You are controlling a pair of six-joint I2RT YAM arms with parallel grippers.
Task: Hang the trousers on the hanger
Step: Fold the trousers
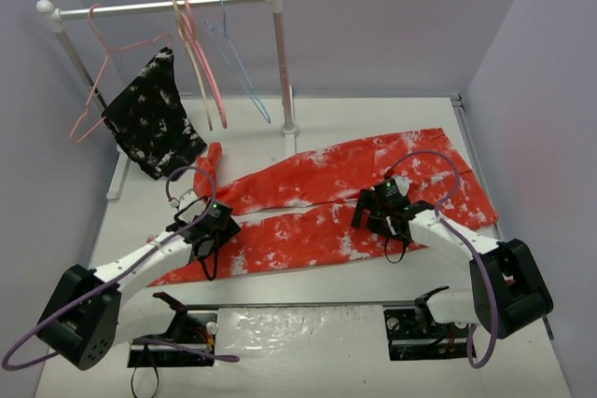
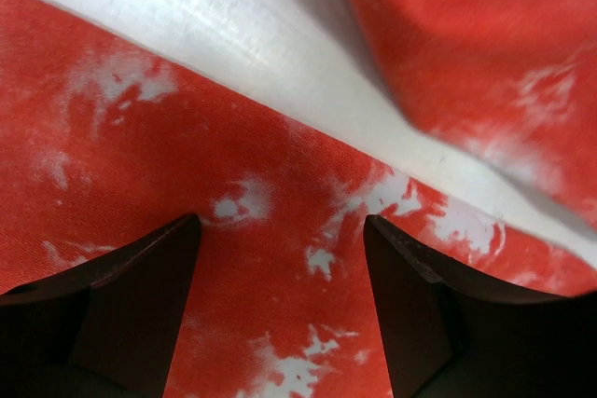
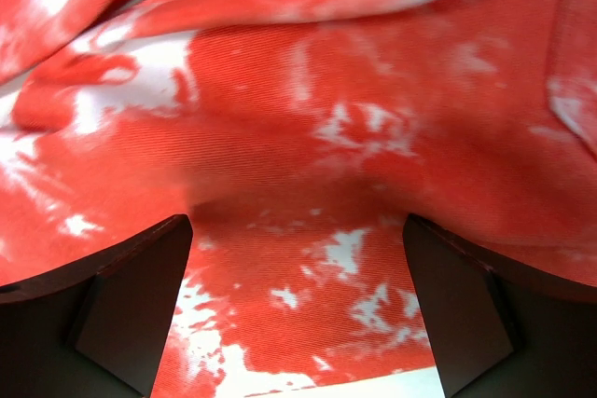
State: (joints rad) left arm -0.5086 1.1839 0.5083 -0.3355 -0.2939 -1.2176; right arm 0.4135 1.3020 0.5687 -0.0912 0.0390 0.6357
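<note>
Now | trousers (image 1: pixel 317 172) flat, long axis left-right, waist right | left jaws spread | right jaws spread

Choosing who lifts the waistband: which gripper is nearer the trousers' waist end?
Right. The right gripper sits over the trousers near their waist; the left gripper is far down the near leg.

Red-orange, white-speckled cloth trousers (image 3: pixel 308 137) fill the view, with a fold crossing the top. The right gripper (image 3: pixel 297 240) holds its 2 dark fingers (image 3: pixel 131 305) wide apart over them. A strip of white table (image 3: pixel 373 387) shows at the bottom edge.
</note>
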